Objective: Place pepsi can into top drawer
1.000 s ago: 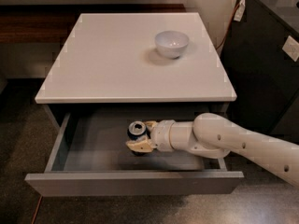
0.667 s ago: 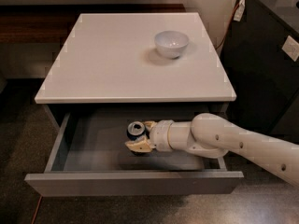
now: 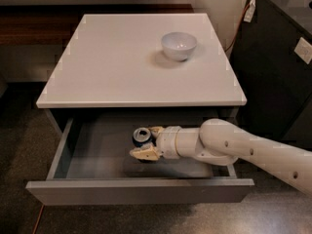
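Blue pepsi can [image 3: 141, 136] between opening fingers [image 3: 144, 153], inside open top drawer [image 3: 136, 191]

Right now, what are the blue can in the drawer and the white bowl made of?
The small dark blue pepsi can looks like painted metal: its top shines silver. The round white bowl seems ceramic, maybe plastic: smooth, softly glossy. The gripper is releasing the can inside the open grey top drawer.
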{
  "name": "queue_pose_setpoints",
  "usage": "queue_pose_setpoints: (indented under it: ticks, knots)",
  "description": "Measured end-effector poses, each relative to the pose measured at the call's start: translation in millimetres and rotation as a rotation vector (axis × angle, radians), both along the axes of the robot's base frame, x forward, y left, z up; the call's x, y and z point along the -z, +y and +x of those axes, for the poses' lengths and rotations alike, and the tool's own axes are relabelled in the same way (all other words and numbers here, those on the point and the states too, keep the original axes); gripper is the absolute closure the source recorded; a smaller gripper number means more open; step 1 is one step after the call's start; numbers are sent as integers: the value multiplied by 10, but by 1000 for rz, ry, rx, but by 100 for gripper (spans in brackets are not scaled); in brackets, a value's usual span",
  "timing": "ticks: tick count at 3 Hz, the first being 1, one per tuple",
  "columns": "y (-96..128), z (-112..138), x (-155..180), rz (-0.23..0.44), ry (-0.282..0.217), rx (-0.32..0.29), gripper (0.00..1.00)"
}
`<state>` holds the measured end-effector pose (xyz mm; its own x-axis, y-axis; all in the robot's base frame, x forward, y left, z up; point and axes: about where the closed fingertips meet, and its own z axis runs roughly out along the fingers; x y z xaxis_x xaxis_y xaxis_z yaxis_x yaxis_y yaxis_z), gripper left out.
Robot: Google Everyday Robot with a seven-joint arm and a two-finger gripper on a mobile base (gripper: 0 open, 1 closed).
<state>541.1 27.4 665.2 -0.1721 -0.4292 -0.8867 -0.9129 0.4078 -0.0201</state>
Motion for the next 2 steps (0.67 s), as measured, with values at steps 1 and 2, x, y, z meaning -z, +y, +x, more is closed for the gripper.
queue_pose_setpoints:
  ticks: [1, 2]
  knots:
    - [16, -5, 1, 0, 0, -3, 0]
    - [17, -5, 1, 0, 0, -3, 0]
